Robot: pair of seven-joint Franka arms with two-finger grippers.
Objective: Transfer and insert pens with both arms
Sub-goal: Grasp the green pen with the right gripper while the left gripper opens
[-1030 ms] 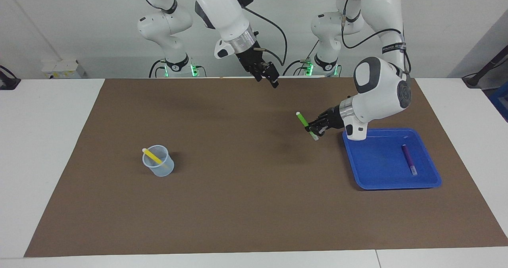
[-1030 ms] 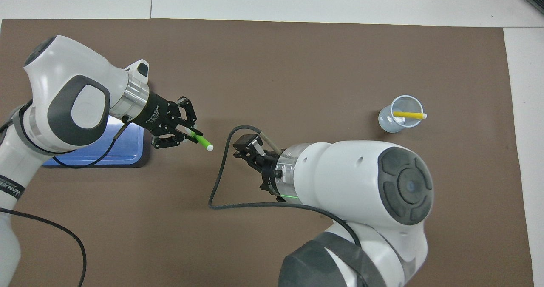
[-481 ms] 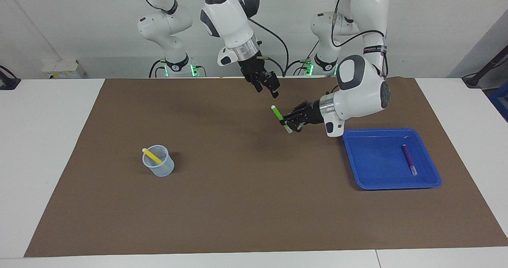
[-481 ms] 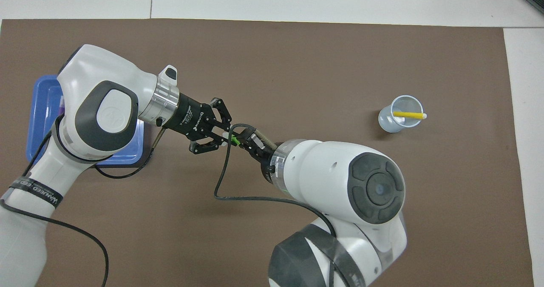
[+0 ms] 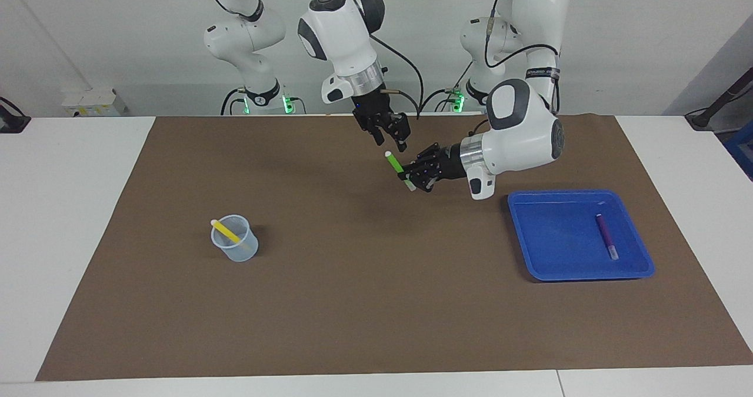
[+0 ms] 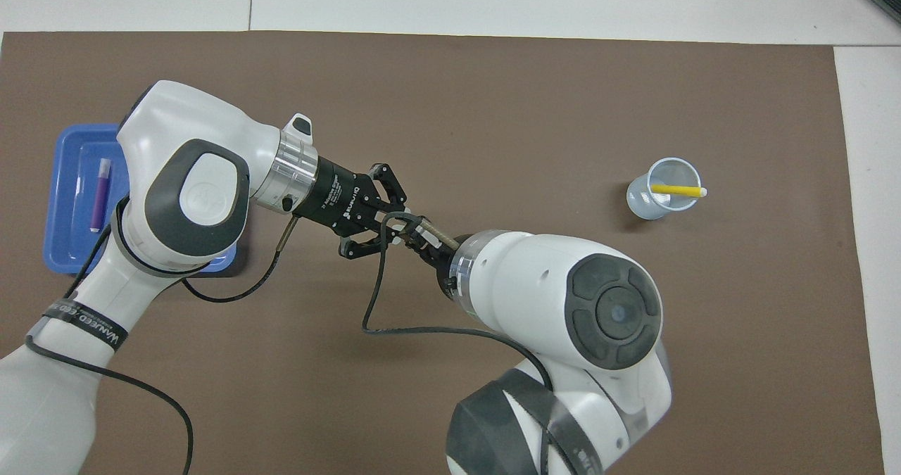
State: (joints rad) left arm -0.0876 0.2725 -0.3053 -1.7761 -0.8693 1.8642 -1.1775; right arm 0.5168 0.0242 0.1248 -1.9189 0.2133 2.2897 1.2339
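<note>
My left gripper [image 5: 410,178] is shut on the lower part of the green pen [image 5: 394,163] and holds it tilted in the air over the middle of the mat, pale tip up. Just above that tip hangs my right gripper [image 5: 392,144], its fingers apart and pointing down at it. In the overhead view the two grippers meet nose to nose, and the right gripper and a cable hide the green pen. The yellow pen [image 5: 225,231] leans in the clear cup [image 5: 236,249]. The purple pen [image 5: 605,236] lies in the blue tray [image 5: 532,250].
The cup [image 6: 654,204] stands toward the right arm's end of the brown mat [image 5: 365,303], and the tray [image 6: 65,179] toward the left arm's end. A black cable [image 6: 373,299] loops from the right wrist above the mat.
The left arm has carried the green pen away from the tray toward the middle. The right gripper has come down to the pen's upper tip, and its fingers have narrowed.
</note>
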